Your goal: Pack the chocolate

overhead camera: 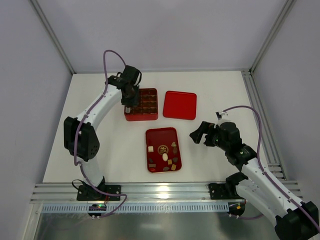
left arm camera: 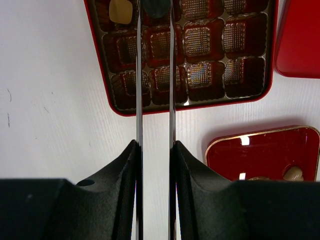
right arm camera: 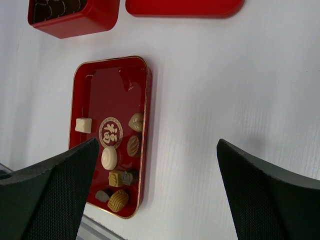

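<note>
Several chocolate pieces (right arm camera: 109, 157), cream, tan and dark, lie loose on the flat red tray (overhead camera: 161, 136). My left gripper (overhead camera: 128, 106) hangs over the left side of the red compartment box (overhead camera: 148, 118). Its thin fingers (left arm camera: 138, 75) stand narrow, opening above a dark chocolate piece (left arm camera: 156, 6) in a compartment. A tan chocolate (left arm camera: 121, 11) sits in the neighbouring compartment on the left. My right gripper (overhead camera: 196, 134) is open and holds nothing, hovering over bare table right of the tray (right arm camera: 87, 80). Its fingers (right arm camera: 52, 192) are wide apart.
A flat red lid (overhead camera: 180, 105) lies right of the box, also in the right wrist view as the red lid (right arm camera: 185, 7). The box's other compartments (left arm camera: 200, 42) hold only brown paper cups. An aluminium rail (overhead camera: 165, 192) runs along the near table edge.
</note>
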Controlling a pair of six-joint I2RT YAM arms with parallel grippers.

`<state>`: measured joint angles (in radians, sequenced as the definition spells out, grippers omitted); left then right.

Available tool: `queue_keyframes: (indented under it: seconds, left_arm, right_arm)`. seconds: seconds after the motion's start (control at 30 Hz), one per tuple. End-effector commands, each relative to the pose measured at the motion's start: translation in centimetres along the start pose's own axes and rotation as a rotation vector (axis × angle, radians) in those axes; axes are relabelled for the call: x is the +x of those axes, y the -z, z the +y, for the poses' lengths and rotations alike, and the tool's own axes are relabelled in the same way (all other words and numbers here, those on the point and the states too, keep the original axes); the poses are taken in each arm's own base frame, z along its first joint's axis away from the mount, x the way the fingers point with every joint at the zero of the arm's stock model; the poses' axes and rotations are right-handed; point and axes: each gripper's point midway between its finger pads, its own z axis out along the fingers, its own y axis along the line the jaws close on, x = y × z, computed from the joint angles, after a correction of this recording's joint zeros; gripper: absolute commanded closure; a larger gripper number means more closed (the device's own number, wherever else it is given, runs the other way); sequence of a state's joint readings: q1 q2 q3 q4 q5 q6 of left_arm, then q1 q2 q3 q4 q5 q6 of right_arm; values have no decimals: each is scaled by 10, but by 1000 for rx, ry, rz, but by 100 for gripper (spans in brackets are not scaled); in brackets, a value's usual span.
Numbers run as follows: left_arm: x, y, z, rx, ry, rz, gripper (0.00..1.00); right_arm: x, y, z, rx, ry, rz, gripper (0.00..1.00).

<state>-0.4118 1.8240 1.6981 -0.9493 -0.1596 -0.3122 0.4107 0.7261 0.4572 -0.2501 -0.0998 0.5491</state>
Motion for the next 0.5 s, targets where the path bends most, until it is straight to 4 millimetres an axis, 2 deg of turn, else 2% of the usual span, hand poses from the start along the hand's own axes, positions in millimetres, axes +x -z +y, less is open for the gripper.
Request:
queue_keyframes:
  seconds: [0.0, 0.07, 0.47]
  left_arm:
    - [-26, 9, -3, 25, 7, -83, 68]
    - [-26, 9, -3, 25, 4, -78, 65]
    - [-27, 18, -1, 28, -2, -87, 62]
  right_arm:
    - [-23, 7, 16, -43, 31, -65, 0]
    - [-24, 7, 16, -43, 29, -67, 0]
    - [-23, 7, 17, -50, 24, -67, 0]
